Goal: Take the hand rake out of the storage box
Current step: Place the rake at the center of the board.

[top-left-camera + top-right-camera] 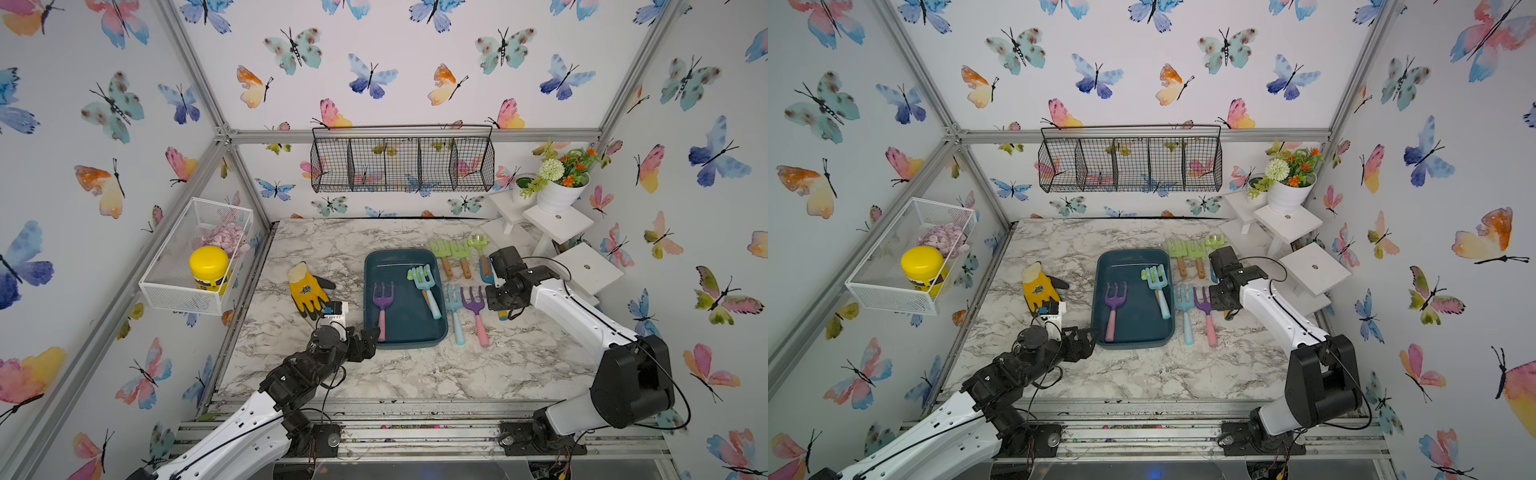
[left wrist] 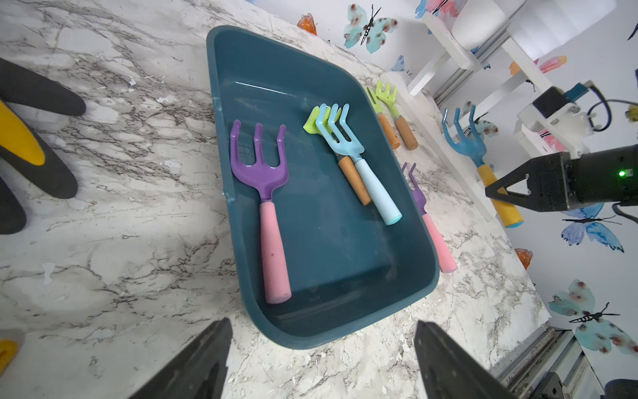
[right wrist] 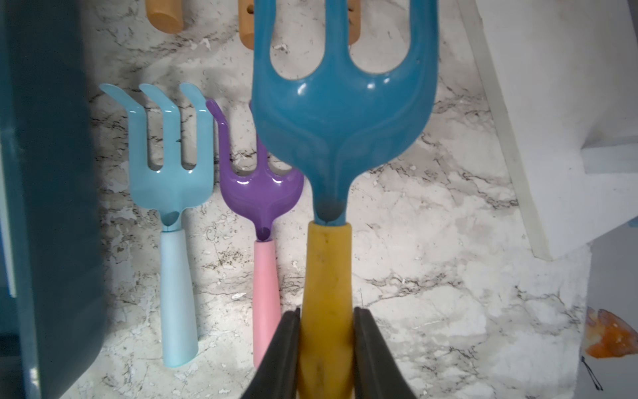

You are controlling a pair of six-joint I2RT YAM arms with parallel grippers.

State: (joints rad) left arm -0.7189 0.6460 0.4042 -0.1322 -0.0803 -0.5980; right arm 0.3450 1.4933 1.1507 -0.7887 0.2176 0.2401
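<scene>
Beyond the storage box's [image 2: 345, 276] right wall, raised above the worktop [image 1: 415, 374]: blue hand rake [image 3: 341, 131], pinched by its yellow handle in the right gripper [image 3: 326, 311]. By the box's near left corner: left gripper [image 2: 321, 323], fingers spread wide, holding nothing. Inside the box: purple rake [image 2: 259, 172], light-blue rake [image 2: 345, 138] lying across a green one [image 2: 310, 122].

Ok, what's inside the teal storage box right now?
The storage box holds a purple rake, apart, and a light blue rake lying across a green rake, much of which is covered.
</scene>
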